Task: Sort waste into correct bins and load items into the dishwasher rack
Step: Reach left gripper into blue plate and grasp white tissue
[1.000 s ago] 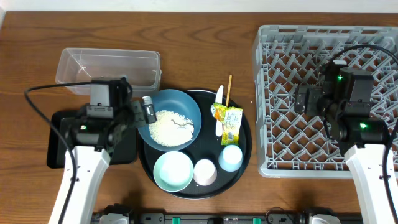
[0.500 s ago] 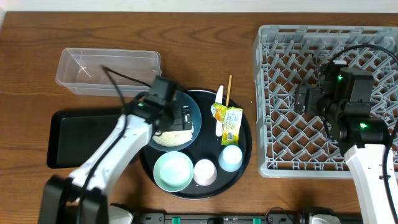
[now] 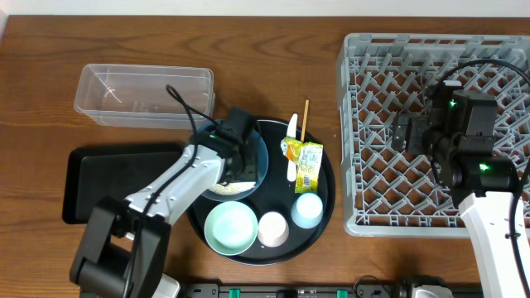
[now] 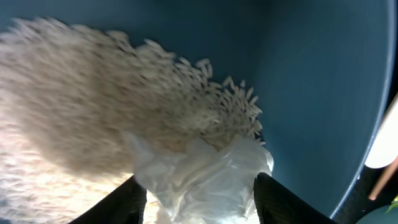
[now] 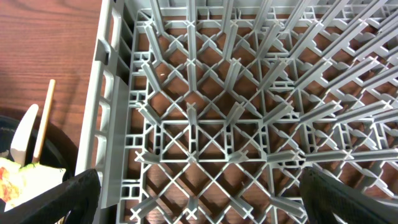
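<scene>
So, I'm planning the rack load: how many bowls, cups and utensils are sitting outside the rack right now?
Bowls: 2 (blue bowl, mint-green bowl)
Cups: 2 (pink cup, pale blue cup)
Utensils: 2 (wooden chopstick, white utensil)
Total: 6

Things on the tabletop (image 3: pixel 273 74), counted by kind

Two bowls are counted, a blue bowl (image 3: pixel 262 151) and a mint-green bowl (image 3: pixel 230 228); two cups, a pink cup (image 3: pixel 273 229) and a pale blue cup (image 3: pixel 307 210). One each is seen of the wooden chopstick (image 3: pixel 305 117), white utensil (image 3: pixel 291 131), snack wrapper (image 3: pixel 309 168), rice heap (image 4: pixel 68 99), crumpled white scrap (image 4: pixel 199 171), clear tub (image 3: pixel 145 95), black rectangular tray (image 3: pixel 91 186), round black tray (image 3: pixel 325 186) and grey rack (image 3: pixel 358 124).
</scene>
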Robot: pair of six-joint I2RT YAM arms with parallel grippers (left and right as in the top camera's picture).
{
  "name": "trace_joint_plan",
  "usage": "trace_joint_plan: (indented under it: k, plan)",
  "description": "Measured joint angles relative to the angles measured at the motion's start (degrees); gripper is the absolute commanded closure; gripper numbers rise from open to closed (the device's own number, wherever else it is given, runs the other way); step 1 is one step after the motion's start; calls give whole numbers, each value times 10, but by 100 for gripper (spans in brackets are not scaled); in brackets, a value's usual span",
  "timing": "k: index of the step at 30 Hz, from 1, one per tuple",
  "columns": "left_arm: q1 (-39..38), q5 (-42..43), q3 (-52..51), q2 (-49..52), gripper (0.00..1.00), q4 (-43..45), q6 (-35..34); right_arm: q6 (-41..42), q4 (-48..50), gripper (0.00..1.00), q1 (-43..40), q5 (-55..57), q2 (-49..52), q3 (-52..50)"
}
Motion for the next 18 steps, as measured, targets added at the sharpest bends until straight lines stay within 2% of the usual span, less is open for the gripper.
trace_joint_plan:
  k: [4, 5, 12, 18]
  plan:
    - [-13, 0, 0, 9, 89, 1, -6, 0, 0, 1, 0, 0, 0, 0]
    - [-14, 0, 0, 9, 94, 1, -6, 0, 0, 1, 0, 0, 0, 0]
    - [-13, 0, 0, 2, 94, -1, -2, 0, 0, 1, 0, 0, 0, 0]
    - [-12, -10, 8, -74, 94, -6, -2, 0, 0, 1, 0, 0, 0, 0]
